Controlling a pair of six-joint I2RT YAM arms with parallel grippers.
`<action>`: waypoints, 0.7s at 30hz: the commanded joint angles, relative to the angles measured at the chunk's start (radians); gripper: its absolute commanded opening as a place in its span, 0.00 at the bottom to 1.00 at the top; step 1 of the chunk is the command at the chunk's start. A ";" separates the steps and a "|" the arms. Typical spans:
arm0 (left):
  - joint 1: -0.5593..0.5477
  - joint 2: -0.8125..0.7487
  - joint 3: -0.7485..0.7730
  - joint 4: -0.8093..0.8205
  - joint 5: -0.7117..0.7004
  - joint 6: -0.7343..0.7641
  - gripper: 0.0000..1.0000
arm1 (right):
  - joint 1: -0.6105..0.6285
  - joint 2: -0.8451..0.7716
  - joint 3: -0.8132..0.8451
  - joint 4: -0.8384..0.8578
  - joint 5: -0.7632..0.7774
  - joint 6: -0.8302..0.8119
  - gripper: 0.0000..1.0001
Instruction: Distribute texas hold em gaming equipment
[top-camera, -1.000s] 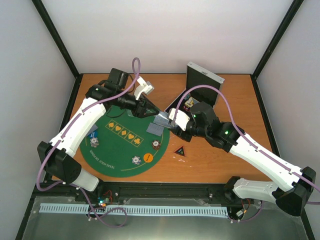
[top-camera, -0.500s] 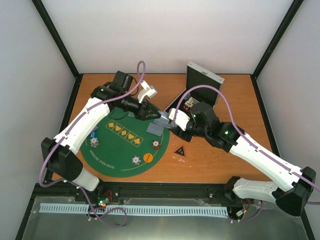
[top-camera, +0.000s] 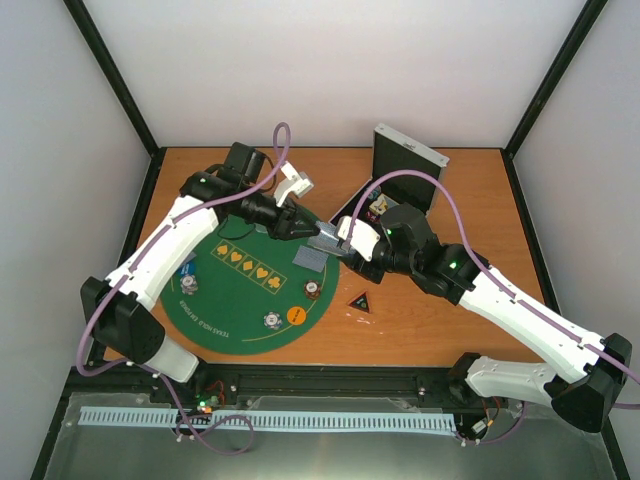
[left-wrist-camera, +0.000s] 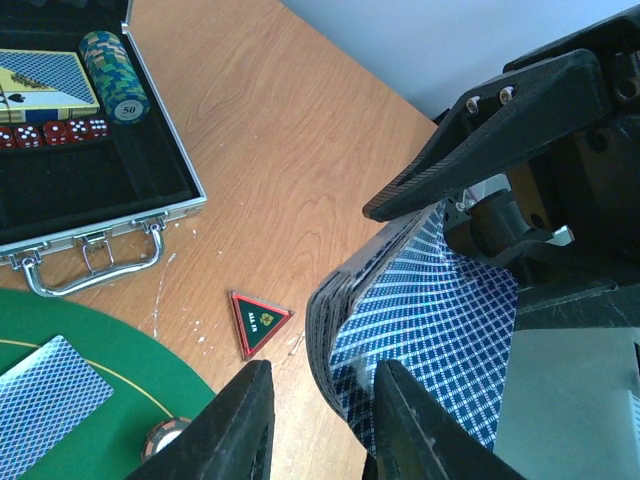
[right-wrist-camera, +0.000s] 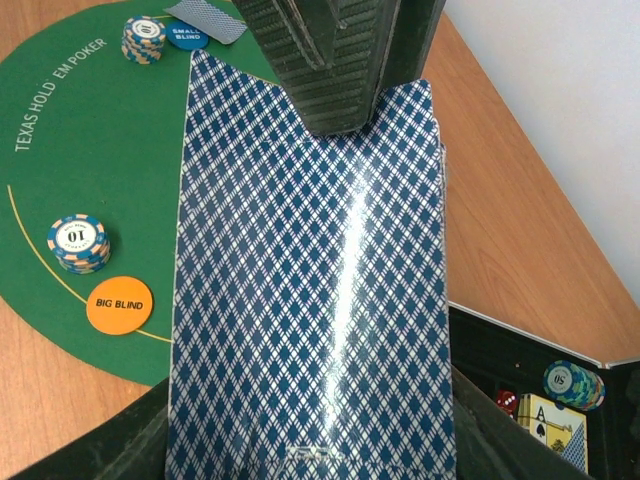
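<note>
Right end effector (right-wrist-camera: 310, 445) clamps the card deck (right-wrist-camera: 310, 250) above the green mat's (right-wrist-camera: 90, 150) edge. Left end effector (left-wrist-camera: 320, 415) straddles the deck's end, slightly spread. It may drag several cards instead of 1, spilling them onto the surface (left-wrist-camera: 300, 150).

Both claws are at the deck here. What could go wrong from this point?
1. The deck is bowed in the right claw. The left claw sits astride its layered edge, so it may pinch several cards rather than one.
2. A tug could pull the pack loose from that grip. Cards would then probably spill over the green mat and the chips.
</note>
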 joint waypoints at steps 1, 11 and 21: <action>-0.007 -0.034 0.005 -0.017 -0.007 0.029 0.30 | -0.005 -0.005 0.025 0.027 0.009 -0.003 0.51; -0.007 -0.039 0.006 -0.034 0.025 0.047 0.08 | -0.005 -0.006 0.024 0.025 0.013 -0.003 0.51; -0.003 -0.058 0.028 -0.046 -0.012 0.064 0.01 | -0.005 -0.005 0.014 0.026 0.033 -0.006 0.52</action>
